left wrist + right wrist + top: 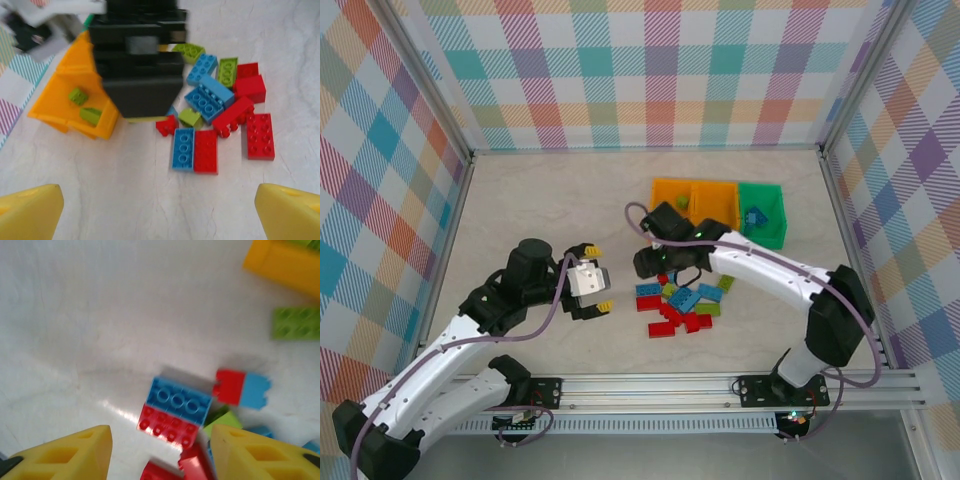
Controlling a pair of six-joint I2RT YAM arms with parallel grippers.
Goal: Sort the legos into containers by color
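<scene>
The legos (678, 305) lie in a loose pile of red, light blue and lime green bricks right of centre. Behind them stand the containers: two orange bins (672, 190) (718, 196) and a green bin (766, 228). My right gripper (650, 265) hangs over the pile's left edge. In the right wrist view it (160, 452) is open and empty above a blue brick (179, 400) joined to a red one (167, 427). My left gripper (600, 278) is open, left of the pile, with bare table between its fingertips (30, 212).
An orange bin (70, 75) holds two lime green pieces (78, 95). The green bin holds a blue piece (755, 215). The right arm's black wrist (140, 65) stands between the left gripper and the bins. Checkered walls surround the table (540, 210).
</scene>
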